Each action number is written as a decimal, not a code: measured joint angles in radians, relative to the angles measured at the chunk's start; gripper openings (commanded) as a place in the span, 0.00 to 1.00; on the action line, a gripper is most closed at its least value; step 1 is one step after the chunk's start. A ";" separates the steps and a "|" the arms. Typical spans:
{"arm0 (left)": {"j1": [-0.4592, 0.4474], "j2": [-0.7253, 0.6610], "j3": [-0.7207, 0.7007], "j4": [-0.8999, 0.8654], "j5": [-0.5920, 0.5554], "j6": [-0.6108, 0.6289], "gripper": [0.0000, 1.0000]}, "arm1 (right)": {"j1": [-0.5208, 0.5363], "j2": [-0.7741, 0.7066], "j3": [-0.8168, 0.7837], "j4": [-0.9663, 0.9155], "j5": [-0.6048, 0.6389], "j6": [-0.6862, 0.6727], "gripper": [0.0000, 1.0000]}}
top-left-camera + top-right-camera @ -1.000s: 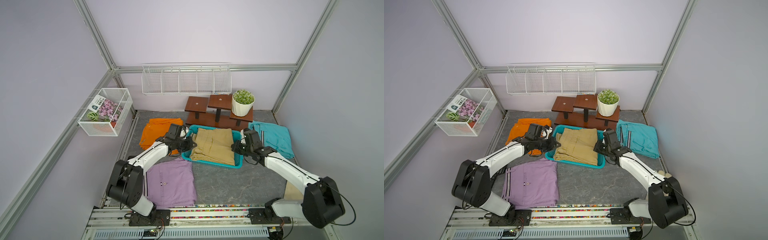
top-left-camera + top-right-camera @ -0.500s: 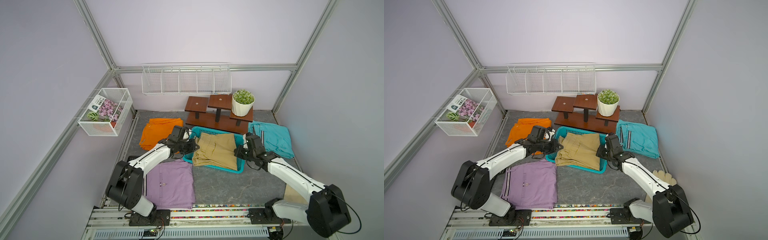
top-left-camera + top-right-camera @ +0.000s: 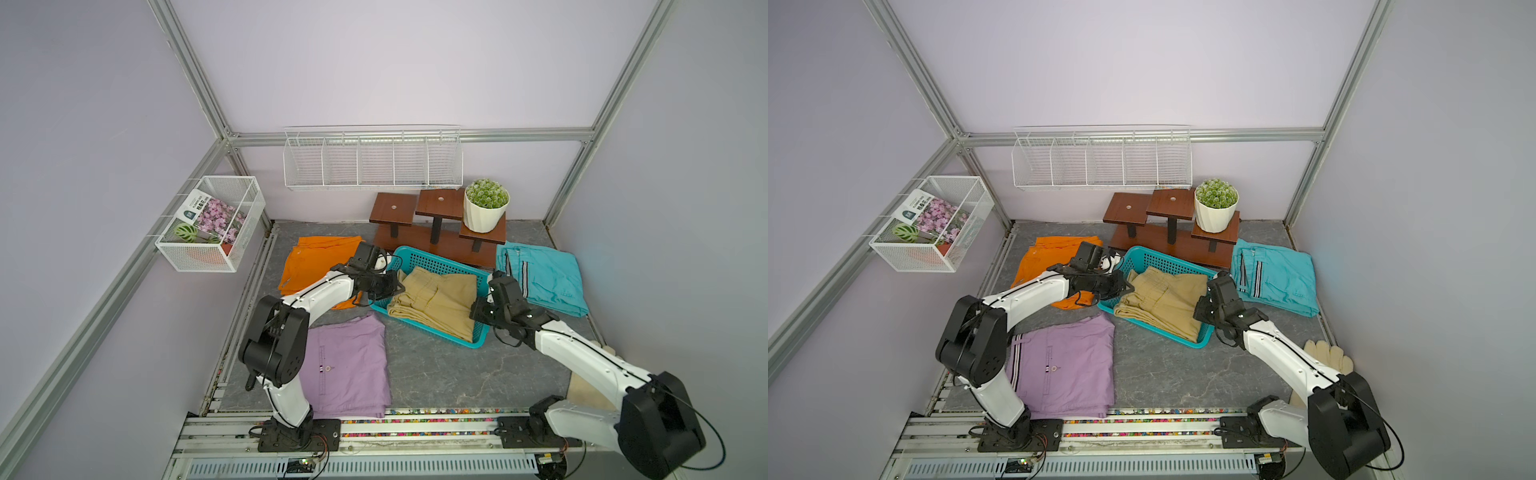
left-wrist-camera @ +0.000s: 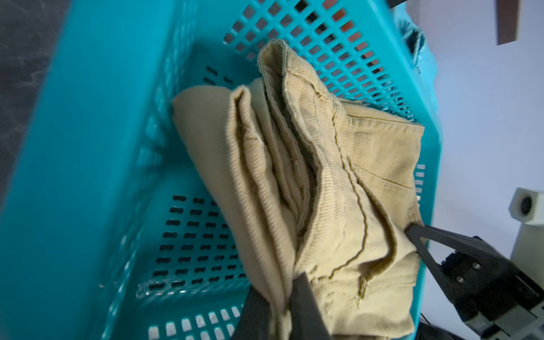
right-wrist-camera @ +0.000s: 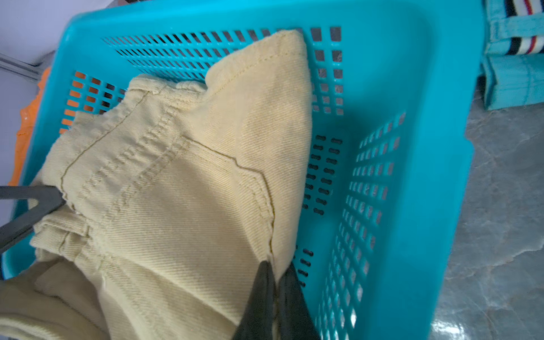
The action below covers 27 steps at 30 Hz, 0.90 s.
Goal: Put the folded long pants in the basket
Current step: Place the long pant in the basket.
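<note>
1. Over the turquoise basket (image 3: pixel 436 262), two grippers are both pinched tight on one bundle. The left gripper (image 4: pixel 282 291) and the right gripper (image 5: pixel 275 270) each nip a fold of the tan pants (image 3: pixel 436 297), at opposite ends.
2. Four folded pants are in sight. The tan pair lies inside the basket, its near edge reaching the front rim. Three lie on the grey floor outside it: the orange pants (image 3: pixel 316 262) beside the basket on the left arm's side, the turquoise pants (image 3: pixel 544 278) beside it on the right arm's side, and the lilac pants (image 3: pixel 345 365) in front of it.
3. One wooden stand (image 3: pixel 419 243) sits just behind the basket, carrying one potted plant (image 3: pixel 484 205).
4. Only the wrist views show the two pinches close up, and each also catches the other gripper's fingers on the cloth. Only in a top view do pale gloves (image 3: pixel 1329 357) show plainly, well apart from the basket.
</note>
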 measured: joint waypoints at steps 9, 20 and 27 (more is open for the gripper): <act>0.023 0.115 0.161 -0.057 0.016 0.021 0.00 | 0.027 0.056 0.019 0.033 0.048 -0.010 0.04; 0.024 0.133 0.204 -0.133 -0.042 0.012 0.20 | 0.069 0.005 0.035 -0.008 0.146 -0.050 0.40; 0.029 0.051 0.181 -0.153 -0.122 0.024 0.79 | 0.069 -0.089 0.088 -0.142 0.211 -0.077 0.43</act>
